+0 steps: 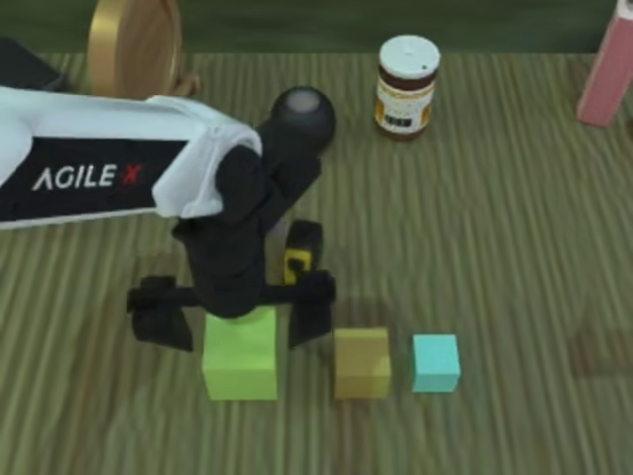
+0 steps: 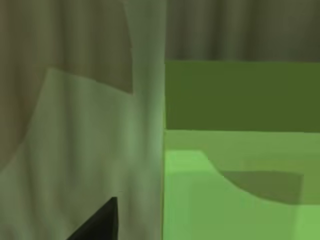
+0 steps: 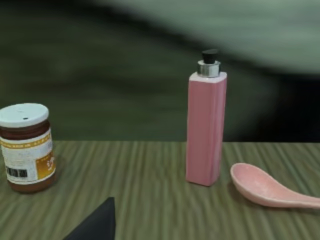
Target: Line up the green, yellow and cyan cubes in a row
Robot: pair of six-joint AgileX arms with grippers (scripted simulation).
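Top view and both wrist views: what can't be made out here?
- Tape measure, top view: mostly hidden under the left arm.
- Green cube, top view: its far edge is covered by the left gripper, whose open fingers straddle it; contact unclear.
- Pink bottle, top view: cut off by the right edge.
- Right gripper: only a dark tip shows in its wrist view; absent from top view.
- Jar label, right wrist view: unreadable.

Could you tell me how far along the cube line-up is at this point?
The green cube, yellow cube and cyan cube already sit in a row near the table's front edge. The left gripper hangs over the green cube, jaws spread wide on either side of it. What seems left is pulling that arm clear. The right gripper is not visible in the top view.
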